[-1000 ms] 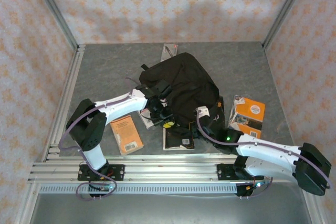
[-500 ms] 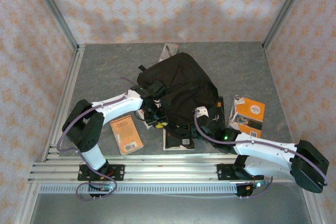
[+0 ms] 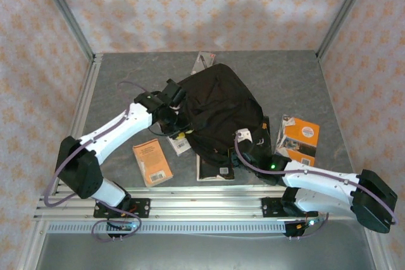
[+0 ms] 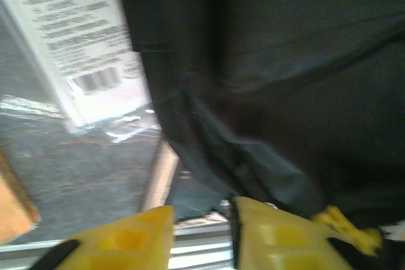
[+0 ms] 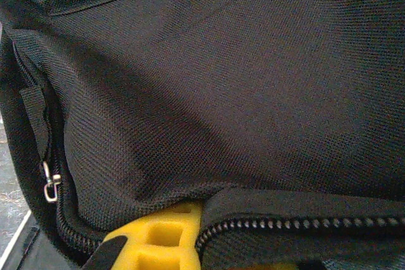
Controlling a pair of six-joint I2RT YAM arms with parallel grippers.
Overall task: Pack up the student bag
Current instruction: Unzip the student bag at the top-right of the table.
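Observation:
The student bag (image 3: 221, 105), a large black backpack, lies in the middle of the table. My left gripper (image 3: 175, 129) hovers at its left edge. In the left wrist view the left gripper (image 4: 202, 222) is open, with nothing between its yellow fingers (image 4: 136, 235), and the bag's dark fabric (image 4: 285, 80) hangs just beyond them. My right gripper (image 3: 242, 138) is at the bag's near right edge. In the right wrist view the right gripper (image 5: 209, 238) is shut on the bag's fabric (image 5: 240, 80) beside the zip (image 5: 297, 224), and one yellow finger (image 5: 161, 235) shows under the cloth.
An orange book (image 3: 152, 161) lies near left and an orange-and-white book (image 3: 299, 140) to the right. A black-covered book (image 3: 215, 169) sits at the bag's near edge. A white book (image 3: 180, 145) lies beside the left gripper, and its barcode side (image 4: 82, 49) shows close up. Another flat item (image 3: 204, 61) pokes out behind the bag.
My left arm has swung back and to the left, from the bag's near-left corner to its left side, and its jaws have parted. The right arm has hardly moved.

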